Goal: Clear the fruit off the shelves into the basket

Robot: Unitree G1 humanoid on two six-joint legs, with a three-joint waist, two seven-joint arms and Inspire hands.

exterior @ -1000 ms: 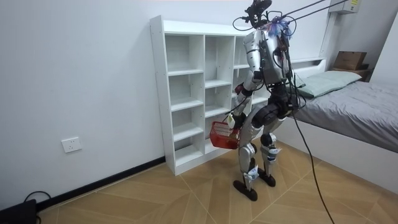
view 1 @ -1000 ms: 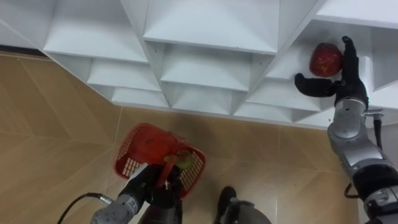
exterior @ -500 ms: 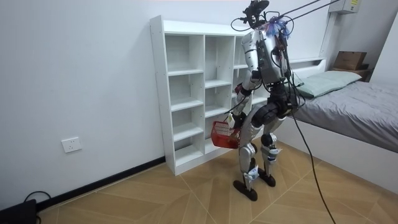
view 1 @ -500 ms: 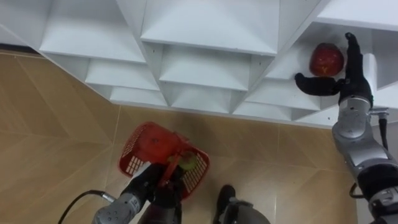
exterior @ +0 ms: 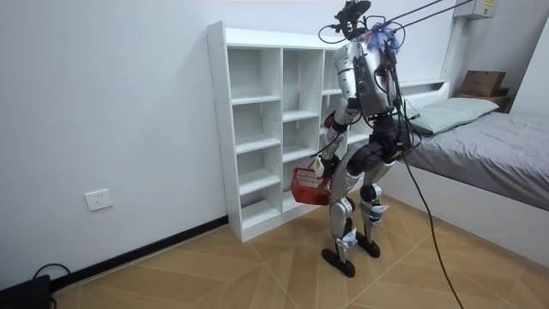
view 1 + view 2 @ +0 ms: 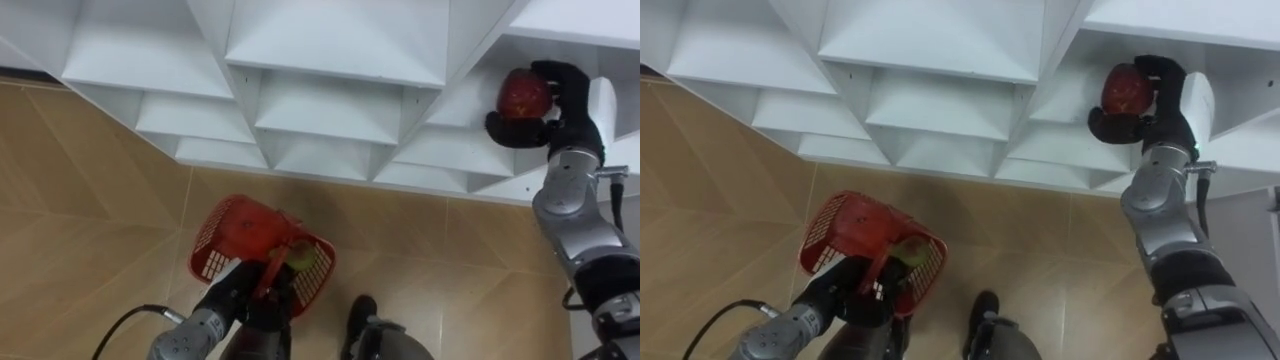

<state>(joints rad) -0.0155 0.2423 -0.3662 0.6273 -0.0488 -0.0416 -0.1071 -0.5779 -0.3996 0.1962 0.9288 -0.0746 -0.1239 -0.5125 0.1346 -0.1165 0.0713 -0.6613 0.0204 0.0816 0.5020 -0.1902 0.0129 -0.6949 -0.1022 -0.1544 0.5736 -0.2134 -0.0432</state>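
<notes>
At the white closet [image 5: 249, 129], right hand [image 6: 568, 100] closing round a red apple [image 6: 522, 94].
The robot stands on the wood floor [image 6: 80, 200] facing the closet, with a bed [image 5: 489, 163] to its right. Its left hand [image 6: 243, 290] grips the handle of a red basket [image 6: 212, 236] hanging low by its legs, a green fruit [image 6: 298, 258] inside. The apple is in a shelf compartment on the robot's right.

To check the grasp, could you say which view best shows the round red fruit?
The left eye view: the round red fruit shows plainly, the right hand's fingers closing round it. The right eye view shows the same; the room view is too far off.
</notes>
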